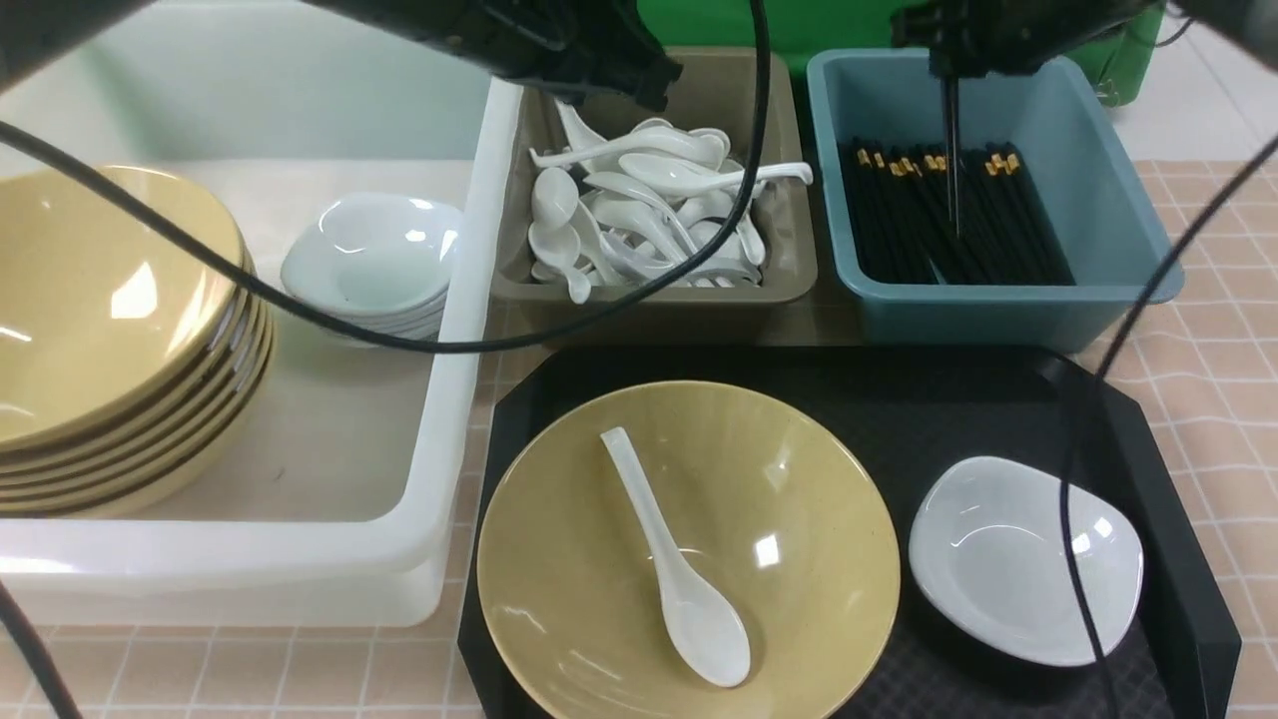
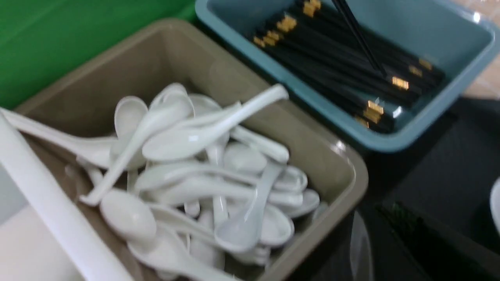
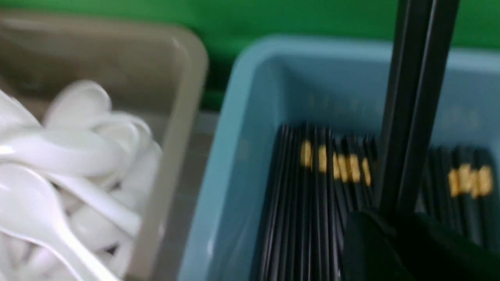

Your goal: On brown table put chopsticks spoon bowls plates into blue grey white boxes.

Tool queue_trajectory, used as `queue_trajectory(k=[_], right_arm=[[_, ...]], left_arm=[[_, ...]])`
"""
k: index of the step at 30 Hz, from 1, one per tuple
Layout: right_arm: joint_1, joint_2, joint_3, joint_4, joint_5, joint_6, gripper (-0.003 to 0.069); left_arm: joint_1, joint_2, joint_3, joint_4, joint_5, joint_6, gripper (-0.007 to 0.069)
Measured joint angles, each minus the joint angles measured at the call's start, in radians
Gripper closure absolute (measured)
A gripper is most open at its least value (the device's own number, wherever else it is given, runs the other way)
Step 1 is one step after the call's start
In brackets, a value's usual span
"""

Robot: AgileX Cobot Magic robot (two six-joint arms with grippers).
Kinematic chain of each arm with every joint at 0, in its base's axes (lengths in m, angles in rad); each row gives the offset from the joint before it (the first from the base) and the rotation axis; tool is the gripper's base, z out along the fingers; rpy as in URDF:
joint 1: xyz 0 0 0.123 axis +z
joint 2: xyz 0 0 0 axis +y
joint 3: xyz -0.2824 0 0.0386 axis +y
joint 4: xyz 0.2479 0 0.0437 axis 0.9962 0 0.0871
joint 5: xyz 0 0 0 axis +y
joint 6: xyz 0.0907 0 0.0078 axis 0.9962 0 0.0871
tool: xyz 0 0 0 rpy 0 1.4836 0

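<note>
Right fingers (image 3: 371, 249): closed on a pair of black chopsticks (image 1: 954, 160). The pair hangs near-upright over the blue plastic box (image 1: 1128, 230), lower tips just above the row of black gold-banded chopsticks (image 1: 899, 220) lying in that box. The front view does not show whether the tips touch the row.

Left fingers (image 1: 644, 80): closed, with nothing seen in them. They sit above the far edge of the grey-brown plastic box (image 1: 649, 300), which holds a loose pile of white ceramic soup spoons (image 1: 639, 210).

White plastic box (image 1: 469, 300), on the robot's left: holds a stack of yellow bowls (image 1: 100, 330), tilted, and beside it a stack of small white dishes (image 1: 369, 260).

Black octagonal tray (image 1: 1148, 429), nearest the robot on the brown tiled table (image 1: 1218, 350): carries a large yellow bowl (image 1: 799, 479) with one white spoon (image 1: 679, 579) lying inside, bowl end toward the robot. A small white rounded-square dish (image 1: 1018, 559) sits just beside the bowl, on its right.
</note>
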Motion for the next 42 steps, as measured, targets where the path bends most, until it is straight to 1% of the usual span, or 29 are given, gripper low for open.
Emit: queue_trajectory(k=[2,3,4,5,6,8,10,12,15,17,18,19,21,22,23,24,25,27,30,33,37,41,42], right_arm=[[-0.001,0.029,-0.034,0.0,0.077,-0.006,0.0477],[-0.001,0.037,-0.045,0.0,0.119,-0.017,0.0451],[-0.001,0.037,-0.047,0.0,0.127,-0.017,0.0451],[-0.001,0.038,-0.06,0.014,0.201,-0.062,0.0394],[-0.001,0.037,-0.064,0.014,0.209,-0.068,0.0379],[0.007,0.012,-0.072,0.02,0.323,-0.149,0.0287],[0.023,-0.021,-0.076,0.023,0.418,-0.211,0.0236],[0.044,-0.063,-0.063,0.027,0.465,-0.252,0.0209],[0.083,-0.132,-0.013,0.03,0.476,-0.28,0.0199],[0.158,-0.217,0.093,0.042,0.481,-0.302,0.0193],[0.165,-0.223,0.101,0.043,0.481,-0.302,0.0193],[0.221,-0.26,0.161,0.048,0.482,-0.315,0.0193],[0.274,-0.287,0.214,0.054,0.481,-0.323,0.0193],[0.344,-0.302,0.275,0.059,0.473,-0.325,0.0193],[0.393,-0.303,0.333,0.065,0.45,-0.325,0.0193],[0.401,-0.303,0.341,0.065,0.445,-0.325,0.0193],[0.451,-0.297,0.394,0.069,0.404,-0.325,0.0193],[0.509,-0.278,0.454,0.07,0.33,-0.319,0.0193],[0.56,-0.235,0.494,0.07,0.244,-0.289,0.0193],[0.572,-0.194,0.5,0.075,0.186,-0.264,0.0193],[0.572,-0.178,0.5,0.08,0.15,-0.249,0.0193],[0.574,-0.175,0.5,0.089,0.15,-0.256,0.0202],[0.577,-0.175,0.5,0.093,0.15,-0.276,0.0223]], left_arm=[[0.0,-0.019,0.0,0.017,0.047,-0.006,0.0622],[0.0,-0.03,0.0,0.024,0.072,-0.013,0.0622],[0.0,-0.033,0.0,0.025,0.082,-0.015,0.0622],[0.0,-0.056,0.008,0.038,0.109,-0.017,0.0622],[0.0,-0.06,0.011,0.04,0.113,-0.017,0.0622],[0.0,-0.108,0.049,0.058,0.142,-0.022,0.0622],[0.0,-0.154,0.109,0.085,0.154,-0.045,0.0622],[0.001,-0.21,0.179,0.118,0.156,-0.08,0.0622],[0.013,-0.274,0.257,0.145,0.154,-0.122,0.0622],[0.046,-0.371,0.368,0.167,0.134,-0.175,0.0622],[0.049,-0.377,0.376,0.167,0.133,-0.175,0.0622],[0.067,-0.421,0.436,0.172,0.112,-0.193,0.0622],[0.083,-0.46,0.492,0.172,0.084,-0.201,0.0622],[0.096,-0.492,0.541,0.172,0.048,-0.204,0.0622],[0.103,-0.518,0.582,0.17,0.025,-0.204,0.0622],[0.104,-0.518,0.587,0.17,0.016,-0.204,0.0622],[0.109,-0.536,0.617,0.168,-0.011,-0.204,0.0622],[0.11,-0.548,0.637,0.168,-0.034,-0.204,0.0622],[0.11,-0.556,0.645,0.165,-0.051,-0.204,0.0622],[0.11,-0.555,0.646,0.165,-0.06,-0.204,0.0622],[0.11,-0.555,0.646,0.165,-0.081,-0.203,0.0622],[0.11,-0.555,0.646,0.165,-0.1,-0.203,0.0622],[0.11,-0.555,0.646,0.165,-0.109,-0.204,0.0622]])
